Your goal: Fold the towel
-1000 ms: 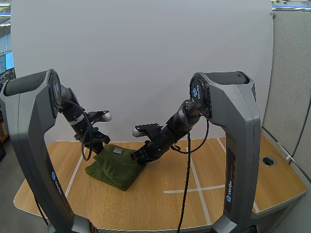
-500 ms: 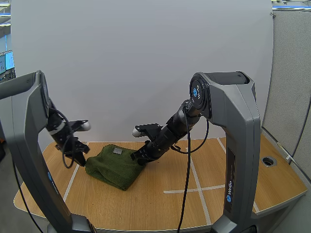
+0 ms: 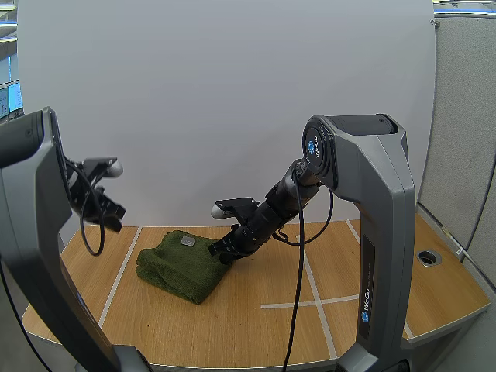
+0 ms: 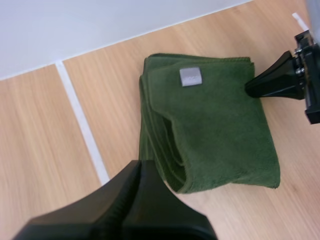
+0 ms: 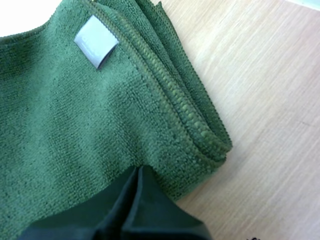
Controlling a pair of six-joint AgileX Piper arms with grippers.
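Note:
A dark green towel (image 3: 182,263) lies folded in several layers on the wooden table (image 3: 256,325), a grey label (image 3: 187,241) on its top. My left gripper (image 3: 114,219) hangs in the air to the towel's left, apart from it. In the left wrist view its fingers lie together as one dark wedge (image 4: 140,165) below the towel (image 4: 210,130) and its label (image 4: 190,77). My right gripper (image 3: 215,249) is down at the towel's right edge. Its shut tips (image 5: 141,172) rest on the top layer of the towel (image 5: 75,110) near the folded hem.
White tape lines (image 3: 310,283) cross the table; one (image 4: 82,130) runs just left of the towel. A round cable hole (image 3: 428,256) sits at the far right. Bare wood lies in front of the towel and to its right.
My left arm has drawn back from the towel's left edge, moving left and up. The right gripper and the towel have stayed where they were.

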